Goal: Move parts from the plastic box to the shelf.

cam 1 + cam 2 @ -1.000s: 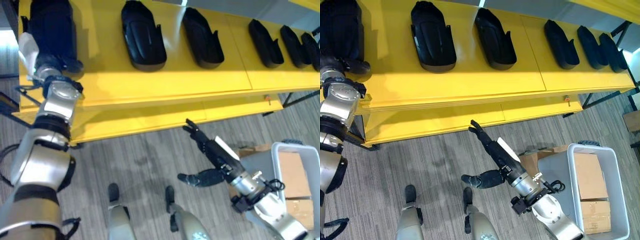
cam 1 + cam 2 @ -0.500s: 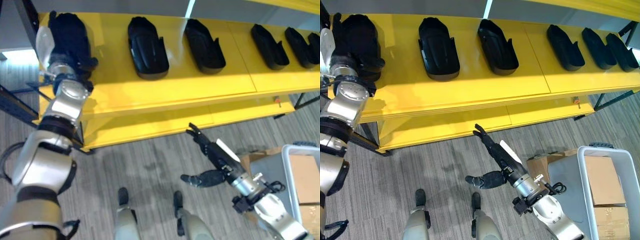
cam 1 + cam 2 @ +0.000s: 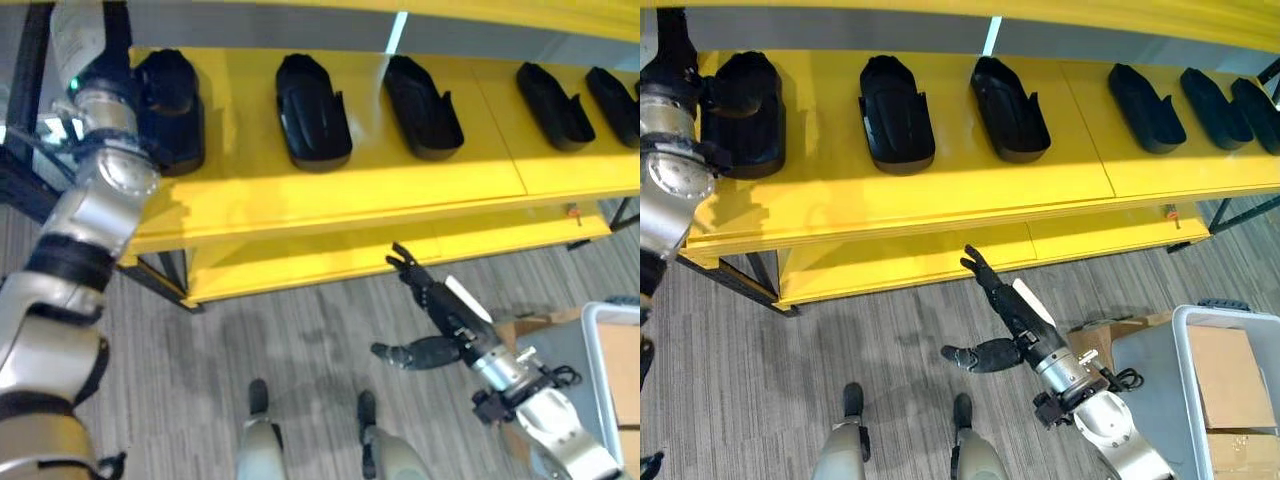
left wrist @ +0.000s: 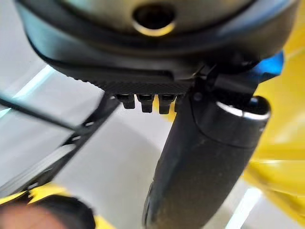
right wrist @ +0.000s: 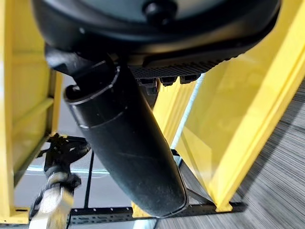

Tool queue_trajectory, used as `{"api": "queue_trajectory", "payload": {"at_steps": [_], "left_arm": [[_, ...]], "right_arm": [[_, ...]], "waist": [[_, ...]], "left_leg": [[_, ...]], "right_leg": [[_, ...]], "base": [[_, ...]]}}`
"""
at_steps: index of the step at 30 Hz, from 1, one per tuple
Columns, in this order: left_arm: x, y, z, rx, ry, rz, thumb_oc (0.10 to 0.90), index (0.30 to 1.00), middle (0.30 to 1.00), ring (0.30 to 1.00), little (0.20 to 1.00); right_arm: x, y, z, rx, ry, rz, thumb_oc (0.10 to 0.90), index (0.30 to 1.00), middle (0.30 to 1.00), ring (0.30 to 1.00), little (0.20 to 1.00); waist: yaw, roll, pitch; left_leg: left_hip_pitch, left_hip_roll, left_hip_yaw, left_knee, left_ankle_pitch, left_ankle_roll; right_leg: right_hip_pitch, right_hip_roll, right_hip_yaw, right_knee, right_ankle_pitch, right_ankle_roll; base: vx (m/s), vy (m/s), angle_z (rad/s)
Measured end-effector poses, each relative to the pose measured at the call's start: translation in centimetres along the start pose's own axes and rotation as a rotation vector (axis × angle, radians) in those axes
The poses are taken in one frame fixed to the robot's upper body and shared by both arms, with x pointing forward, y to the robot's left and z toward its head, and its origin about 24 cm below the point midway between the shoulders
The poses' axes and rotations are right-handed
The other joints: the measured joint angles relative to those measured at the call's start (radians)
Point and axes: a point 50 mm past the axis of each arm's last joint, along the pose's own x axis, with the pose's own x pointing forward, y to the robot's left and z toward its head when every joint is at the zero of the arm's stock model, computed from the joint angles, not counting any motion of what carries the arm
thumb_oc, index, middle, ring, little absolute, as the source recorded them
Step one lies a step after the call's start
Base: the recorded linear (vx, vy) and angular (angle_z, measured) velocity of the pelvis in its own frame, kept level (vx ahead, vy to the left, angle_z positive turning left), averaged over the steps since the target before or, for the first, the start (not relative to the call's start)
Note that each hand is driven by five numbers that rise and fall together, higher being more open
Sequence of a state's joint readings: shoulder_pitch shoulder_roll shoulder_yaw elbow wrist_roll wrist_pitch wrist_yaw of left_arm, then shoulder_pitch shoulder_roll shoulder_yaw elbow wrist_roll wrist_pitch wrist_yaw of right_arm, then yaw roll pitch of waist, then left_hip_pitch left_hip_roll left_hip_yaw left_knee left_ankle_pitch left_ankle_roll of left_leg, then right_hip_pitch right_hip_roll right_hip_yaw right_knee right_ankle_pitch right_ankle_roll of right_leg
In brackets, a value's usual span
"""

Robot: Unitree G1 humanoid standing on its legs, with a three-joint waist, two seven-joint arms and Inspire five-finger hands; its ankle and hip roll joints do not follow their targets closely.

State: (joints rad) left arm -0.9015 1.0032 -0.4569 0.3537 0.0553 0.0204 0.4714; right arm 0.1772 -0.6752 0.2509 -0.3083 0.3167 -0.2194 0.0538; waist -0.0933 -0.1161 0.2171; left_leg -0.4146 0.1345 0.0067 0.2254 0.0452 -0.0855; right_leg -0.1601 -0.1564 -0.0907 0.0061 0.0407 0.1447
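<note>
On the yellow shelf (image 3: 940,190), a row of black moulded parts lies side by side along the top board, and the leftmost part (image 3: 740,110) sits at the far left end, just beside the robot's left hand (image 3: 100,75). That hand is raised at the shelf's left end, close against the part, but whether its fingers are straight or curled I cannot tell; its own wrist view gives mostly the dark thumb and a row of fingertips against a pale background, with nothing seen in its hold. The right hand (image 3: 1005,300) hangs low over the grey floor in front of the shelf's lower board, fingers stretched out straight and thumb spread wide, holding nothing. The plastic box (image 3: 1180,345) stands at the lower right, well apart from the shelf, with brown cardboard showing inside it. Next along the shelf lie a second part (image 3: 897,112) and a third part (image 3: 1009,95), each resting hollow side up. These look like stiff, thin-walled plastic shells, probably light for their bulk and somewhat glossy, so likely slippery under smooth fingers. A pinch over the raised side wall, thumb inside the hollow and fingers outside, seems the surest hold; a grip near the middle of the length should keep a long shell from tipping as it is carried.
</note>
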Motion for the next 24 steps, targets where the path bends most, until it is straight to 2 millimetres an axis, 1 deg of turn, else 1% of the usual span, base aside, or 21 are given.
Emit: {"api": "queue_trajectory", "payload": {"at_steps": [1,3,4,5,6,7,8,9,11,12,13,14,16,17,18,21,22,23,24], "left_arm": [[-0.7,-0.6,0.2,-0.017,-0.022,-0.030,0.900,1.000,1.000,1.000,1.000],[-3.3,-0.8,-0.6,-0.088,-0.013,-0.060,0.900,1.000,1.000,1.000,1.000],[-4.0,-0.8,-1.0,-0.118,0.000,-0.070,0.900,1.000,1.000,1.000,1.000],[-5.2,-0.8,-1.6,-0.167,0.031,-0.090,0.900,1.000,1.000,1.000,1.000],[-8.2,-1.1,-3.3,-0.313,0.128,-0.152,0.900,1.000,1.000,1.000,1.000],[-9.4,-1.7,-3.9,-0.374,0.180,-0.198,0.900,1.000,1.000,1.000,1.000],[-10.9,-2.0,-4.2,-0.477,0.239,-0.230,0.900,1.000,1.000,1.000,1.000],[-12.3,-2.3,-4.4,-0.543,0.277,-0.257,0.900,1.000,1.000,1.000,1.000],[-15.0,-3.4,-4.3,-0.714,0.354,-0.325,0.900,1.000,1.000,1.000,1.000],[-17.4,-4.4,-3.5,-0.872,0.420,-0.367,0.900,1.000,1.000,1.000,1.000],[-18.7,-5.2,-2.8,-0.946,0.440,-0.426,0.900,1.000,1.000,1.000,1.000],[-20.1,-5.8,-2.2,-1.040,0.476,-0.434,0.900,1.000,1.000,1.000,1.000],[-22.7,-6.4,-1.1,-1.165,0.544,-0.436,0.900,1.000,1.000,1.000,1.000],[-23.7,-6.9,-0.8,-1.202,0.571,-0.446,0.900,1.000,1.000,1.000,1.000],[-24.3,-7.1,-0.7,-1.218,0.588,-0.451,0.900,1.000,1.000,1.000,1.000],[-25.1,-7.7,-0.5,-1.268,0.626,-0.409,0.900,1.000,1.000,1.000,1.000],[-25.8,-8.2,-0.3,-1.295,0.648,-0.416,0.900,1.000,1.000,1.000,1.000],[-26.0,-8.3,-0.5,-1.297,0.648,-0.415,0.900,1.000,1.000,1.000,1.000],[-26.5,-8.9,-0.5,-1.312,0.672,-0.415,0.900,1.000,1.000,1.000,1.000]], "right_arm": [[-0.1,-0.3,-0.1,-0.004,0.009,-0.014,0.900,1.000,1.000,1.000,1.000],[0.0,-0.6,-0.1,0.000,0.005,-0.038,0.900,1.000,1.000,1.000,1.000],[0.0,-0.7,-0.1,0.005,0.002,-0.048,0.900,1.000,1.000,1.000,1.000],[0.0,-0.7,-0.1,0.013,-0.003,-0.061,0.900,1.000,1.000,1.000,1.000],[-0.1,-0.7,-0.2,0.028,-0.003,-0.084,0.900,1.000,1.000,1.000,1.000],[-0.2,-0.8,-0.3,0.032,0.007,-0.095,0.900,1.000,1.000,1.000,1.000],[-0.2,-0.7,-0.4,0.040,0.012,-0.101,0.900,1.000,1.000,1.000,1.000],[-0.2,-0.6,-0.4,0.047,0.013,-0.107,0.900,1.000,1.000,1.000,1.000],[-0.1,-0.6,-0.5,0.054,0.015,-0.113,0.900,1.000,1.000,1.000,1.000],[-0.2,-0.5,-0.6,0.064,0.015,-0.119,0.900,1.000,1.000,1.000,1.000],[-0.1,-0.5,-0.5,0.066,0.014,-0.118,0.900,1.000,1.000,1.000,1.000],[0.0,-0.4,-0.4,0.077,0.005,-0.123,0.900,1.000,1.000,1.000,1.000],[-0.2,-0.3,-0.5,0.080,0.009,-0.129,0.900,1.000,1.000,1.000,1.000],[-0.4,-0.3,-0.7,0.085,0.020,-0.135,0.900,1.000,1.000,1.000,1.000],[-0.6,-0.3,-0.9,0.102,0.028,-0.140,0.900,1.000,1.000,1.000,1.000],[-1.0,-0.2,-1.2,0.142,0.046,-0.152,0.900,1.000,1.000,1.000,1.000],[-1.2,-0.1,-1.5,0.156,0.058,-0.158,0.900,1.000,1.000,1.000,1.000],[-1.4,-0.1,-1.7,0.175,0.065,-0.167,0.900,1.000,1.000,1.000,1.000],[-1.6,-0.1,-2.2,0.193,0.084,-0.175,0.900,1.000,1.000,1.000,1.000]], "waist": [[0.015,0.002,0.000],[0.021,0.007,0.001],[0.021,0.009,0.002],[0.019,0.009,0.002],[0.015,0.013,0.003],[0.027,0.017,0.003],[0.024,0.018,0.003],[0.023,0.018,0.003],[0.028,0.028,0.002],[0.036,0.030,0.001],[0.044,0.032,0.000],[0.044,0.037,-0.004],[0.041,0.039,-0.010],[0.041,0.047,-0.031],[0.041,0.055,-0.043],[0.040,0.072,-0.069],[0.038,0.077,-0.089],[0.037,0.079,-0.101],[0.037,0.080,-0.118]], "left_leg": [[0.013,0.000,0.000,-0.007,0.000,0.000],[0.034,0.000,0.002,-0.021,-0.001,-0.001],[0.039,0.000,0.002,-0.026,0.000,-0.001],[0.050,0.000,0.004,-0.035,0.001,-0.002],[0.077,-0.001,0.016,-0.056,0.005,-0.002],[0.091,-0.004,0.014,-0.066,0.012,-0.003],[0.111,-0.006,0.016,-0.083,0.013,-0.003],[0.130,-0.010,0.019,-0.102,0.018,-0.005],[0.161,-0.016,0.020,-0.136,0.028,-0.003],[0.194,-0.020,0.028,-0.172,0.041,-0.004],[0.211,-0.018,0.029,-0.195,0.049,-0.005],[0.229,-0.019,0.031,-0.218,0.058,-0.007],[0.278,-0.021,0.042,-0.267,0.074,-0.009],[0.287,-0.021,0.042,-0.289,0.082,-0.010],[0.297,-0.019,0.042,-0.305,0.089,-0.011],[0.299,-0.015,0.042,-0.305,0.095,-0.012],[0.300,-0.012,0.041,-0.305,0.095,-0.014],[0.299,-0.012,0.041,-0.305,0.096,-0.014],[0.300,-0.012,0.041,-0.305,0.096,-0.014]], "right_leg": [[0.009,0.000,0.000,0.001,-0.004,-0.001],[0.023,0.000,0.000,-0.001,-0.006,-0.002],[0.028,0.000,0.000,-0.005,-0.006,-0.002],[0.033,0.000,0.002,-0.006,-0.006,-0.002],[0.052,-0.004,0.004,-0.015,-0.006,-0.003],[0.069,-0.007,0.000,-0.022,-0.006,-0.002],[0.080,-0.008,0.003,-0.029,-0.006,-0.002],[0.091,-0.011,0.006,-0.035,-0.006,-0.002],[0.114,-0.017,0.000,-0.047,-0.006,-0.002],[0.134,-0.021,0.002,-0.059,-0.005,-0.001],[0.142,-0.021,0.000,-0.062,-0.005,-0.001],[0.152,-0.020,0.000,-0.067,-0.005,-0.001],[0.180,-0.023,0.004,-0.083,-0.004,-0.001],[0.182,-0.022,0.004,-0.089,-0.004,-0.001],[0.185,-0.019,0.003,-0.091,-0.004,-0.001],[0.187,-0.015,0.003,-0.091,-0.004,-0.001],[0.187,-0.013,0.003,-0.091,-0.004,-0.001],[0.187,-0.012,0.003,-0.091,-0.004,-0.001],[0.188,-0.012,0.004,-0.091,-0.004,-0.001]], "base": [[0.04,-0.004,0.02],[0.02,0.002,0.00],[0.00,0.000,0.00],[0.07,0.007,-0.05],[0.04,0.001,-0.03],[0.06,0.013,0.01],[0.05,0.010,0.02],[0.07,0.018,0.02],[0.05,0.010,0.03],[0.05,0.006,-0.02],[0.06,0.007,-0.02],[0.03,0.010,-0.04],[0.00,0.006,-0.07],[-0.02,-0.004,-0.04],[0.00,0.000,0.00],[0.00,0.000,0.00],[0.00,0.000,0.00],[-0.03,0.007,-0.01],[0.00,0.000,0.00]]}}
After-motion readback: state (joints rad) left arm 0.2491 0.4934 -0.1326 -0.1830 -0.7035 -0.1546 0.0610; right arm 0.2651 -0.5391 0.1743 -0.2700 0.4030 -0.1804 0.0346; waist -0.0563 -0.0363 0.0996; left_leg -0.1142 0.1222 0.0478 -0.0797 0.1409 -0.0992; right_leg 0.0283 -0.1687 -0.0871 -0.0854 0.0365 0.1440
